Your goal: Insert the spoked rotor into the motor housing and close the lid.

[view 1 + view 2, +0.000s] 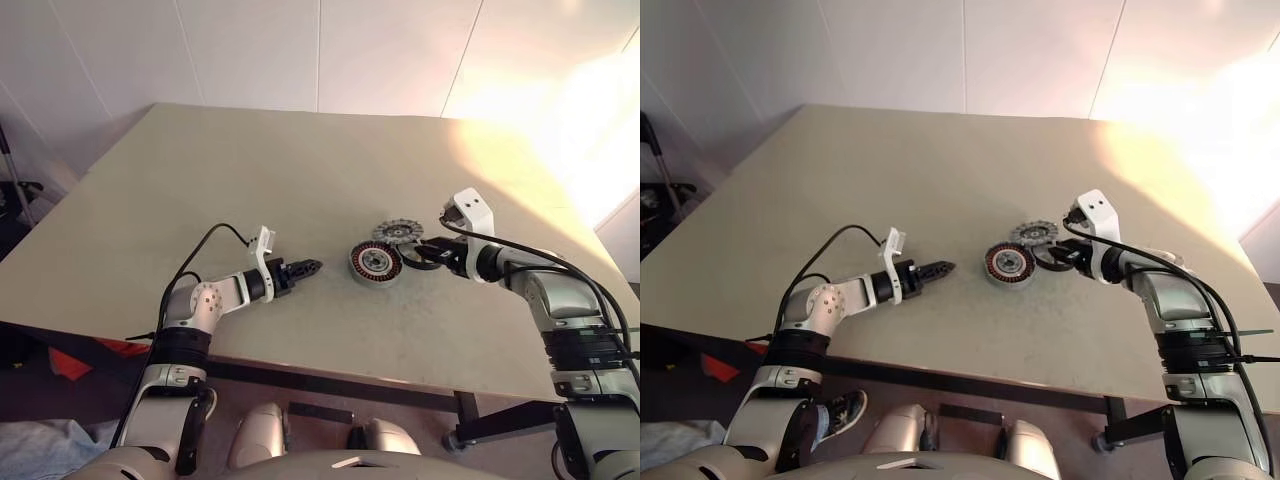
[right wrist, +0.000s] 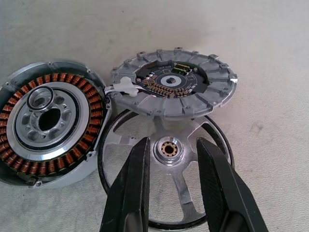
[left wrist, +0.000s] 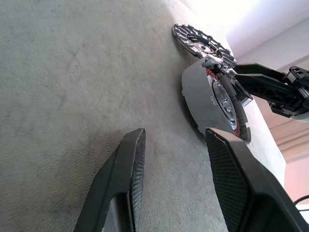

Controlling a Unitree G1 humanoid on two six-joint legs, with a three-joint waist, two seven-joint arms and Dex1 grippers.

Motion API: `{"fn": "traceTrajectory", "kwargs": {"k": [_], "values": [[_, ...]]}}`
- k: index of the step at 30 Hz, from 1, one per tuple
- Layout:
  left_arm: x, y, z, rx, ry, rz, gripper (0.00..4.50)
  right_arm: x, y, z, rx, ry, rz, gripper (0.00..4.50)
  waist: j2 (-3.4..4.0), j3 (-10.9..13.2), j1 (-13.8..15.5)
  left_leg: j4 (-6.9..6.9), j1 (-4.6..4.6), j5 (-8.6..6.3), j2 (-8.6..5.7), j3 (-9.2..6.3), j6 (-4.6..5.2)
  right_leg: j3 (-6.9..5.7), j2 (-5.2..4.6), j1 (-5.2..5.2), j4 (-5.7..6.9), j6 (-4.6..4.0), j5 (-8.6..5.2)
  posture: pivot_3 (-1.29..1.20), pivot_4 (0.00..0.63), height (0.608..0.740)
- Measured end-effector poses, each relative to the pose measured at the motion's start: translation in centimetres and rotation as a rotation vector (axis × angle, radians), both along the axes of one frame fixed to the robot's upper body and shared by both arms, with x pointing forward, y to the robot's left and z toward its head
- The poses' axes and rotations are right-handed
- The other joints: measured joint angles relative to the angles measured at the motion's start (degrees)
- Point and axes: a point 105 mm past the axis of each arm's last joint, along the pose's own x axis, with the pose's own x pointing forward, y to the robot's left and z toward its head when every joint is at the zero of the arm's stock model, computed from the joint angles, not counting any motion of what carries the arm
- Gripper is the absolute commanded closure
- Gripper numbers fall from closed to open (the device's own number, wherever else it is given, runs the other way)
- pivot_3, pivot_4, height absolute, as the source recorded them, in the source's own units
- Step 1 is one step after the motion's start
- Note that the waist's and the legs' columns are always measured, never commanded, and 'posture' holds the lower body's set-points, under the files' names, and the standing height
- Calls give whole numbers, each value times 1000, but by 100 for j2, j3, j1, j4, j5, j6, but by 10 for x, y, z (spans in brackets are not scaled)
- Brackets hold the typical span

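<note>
The motor housing [image 2: 48, 128], a dark ring with copper windings round a silvery centre, lies on the table. Beside it is the spoked rotor [image 2: 186, 195], with a dark rim and silvery spokes. The pale grey lid [image 2: 203, 99] lies just beyond, its edge overlapping the rotor's far rim. My right gripper [image 2: 173, 145] hangs over the rotor, open, one finger on each side of the hub with a gap on both sides. My left gripper [image 1: 305, 267] is open and holds nothing. It hovers low over the table, a short way left of the housing [image 1: 375, 263] and pointing at it.
The beige table [image 1: 300, 170] stretches wide to the left of and beyond the parts. A black cable [image 1: 200, 250] loops from my left wrist. The table's front edge runs just below both arms. A white wall stands behind.
</note>
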Motion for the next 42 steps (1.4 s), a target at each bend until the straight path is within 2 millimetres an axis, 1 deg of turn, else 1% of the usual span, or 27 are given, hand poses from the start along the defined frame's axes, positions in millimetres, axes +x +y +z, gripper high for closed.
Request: {"fn": "traceTrajectory", "kwargs": {"k": [1, 2, 3, 5, 12, 15, 17, 20, 22, 23, 25, 26, 28, 29, 31, 35, 39, 42], "values": [[0, 0, 0, 0, 0, 0, 2398, 0, 0, -1, 2, 2, -1, 2852, 0, 0, 0, 0, 0, 0, 0, 0, 0, 0, 0, 0, 0, 0, 0, 0, 0, 740], [0, 0, 0, 0, 0, 0, 2398, 0, 0, -1, 4, 4, -2, 3214, 0, 0, 0, 0, 1, 0, 0, 0, 0, 0, 0, 1, 0, 0, 0, 0, 0, 740], [0, 0, 0, 1, 0, 0, 2398, 0, 0, -2, 7, 7, -4, 3349, 0, 0, 0, 0, 1, 0, 0, 0, 0, 0, 0, 1, 0, 0, 0, 0, 0, 740], [0, 0, 0, 1, 0, 1, 2398, 0, 1, -3, 17, 9, -2, 4029, 0, 0, 0, 0, 3, 0, 0, 0, 0, 0, 0, 3, 0, 0, 0, 0, 0, 740], [0, 0, 0, 3, -1, 1, 2398, 0, 1, -3, 19, 10, -4, 4075, 0, 0, 0, 0, 5, 0, 0, 0, 0, 0, 0, 5, 0, 0, 0, 0, 0, 740], [0, 0, 0, 3, -2, 1, 2398, -1, -2, 0, 4, 10, -9, 4075, 0, 0, 2, 0, 2, 0, 0, 0, 0, 0, -1, 3, -1, 1, 0, 0, 0, 740], [0, 0, 0, 3, -3, -1, 2398, -1, -10, 4, -32, 3, -24, 4075, 1, 0, 4, -1, 1, 0, -1, 0, 0, 0, 0, 2, -3, 1, 0, 0, 0, 740], [0, 0, 0, 4, -3, -1, 2398, 1, -28, 16, -100, -27, -67, 4075, 1, 0, 4, -3, 2, 0, 0, 0, -1, 0, 0, 2, -4, 2, -1, 0, 0, 740], [0, 0, -1, 5, -3, -1, 2398, 2, -35, 25, -120, -52, -83, 4075, 2, 0, 3, -5, 3, 1, -1, 0, -2, 0, 0, 2, -4, 7, -4, 0, 0, 740], [0, 1, -1, 6, -3, -1, 2398, 3, -35, 32, -123, -72, -83, 4075, 3, 0, 1, -6, 4, 1, 0, 0, -3, 0, 0, 1, -4, 16, -9, 0, 0, 740], [1, 1, -1, 9, -3, -2, 2398, 5, -28, 45, -123, -118, -59, 4075, 6, -2, -2, -9, 6, 3, 0, 0, -4, 0, 1, 0, -3, 23, -13, 0, 0, 740], [1, 1, -1, 9, -3, -2, 2398, 5, -21, 52, -118, -141, -36, 4075, 7, -2, 1, -10, 6, 3, 0, 0, -4, 0, 1, 0, -3, 23, -13, 0, 0, 740], [1, 1, -1, 9, -2, -4, 2398, 4, -2, 61, -89, -177, 15, 4075, 7, -3, 3, -12, 7, 3, 0, 0, -4, 0, 1, 1, -3, 19, -11, 0, 0, 740], [1, 1, -1, 9, -1, -5, 2398, 2, 8, 63, -70, -183, 42, 4075, 7, -3, 4, -12, 6, 3, 0, 0, -4, 0, 0, 1, -4, 10, -6, 0, 0, 740], [1, 0, -1, 8, 0, -6, 2398, -2, 28, 59, -42, -167, 100, 4075, 7, -3, 4, -12, 5, 2, -1, 0, -4, 0, -1, 1, -5, 4, -2, 0, 0, 740], [1, -1, -1, 6, -1, -7, 2398, -10, 51, 47, -11, -126, 157, 4075, 7, -3, 11, -12, 4, 2, -1, 0, -4, 0, 0, 1, -7, 3, -2, 0, 0, 740], [1, -1, -1, 7, -1, -6, 2398, -16, 55, 31, -14, -74, 164, 4075, 8, -3, 10, -13, 4, 2, -2, 0, -5, 0, -1, 0, -7, 5, -3, 0, 0, 740], [1, 0, -2, 9, -1, -4, 2398, -17, 56, 28, -12, -61, 160, 4075, 8, -3, 9, -14, 6, 4, -1, 0, -8, 0, 0, 1, -6, 20, -11, 0, 0, 740]]}}
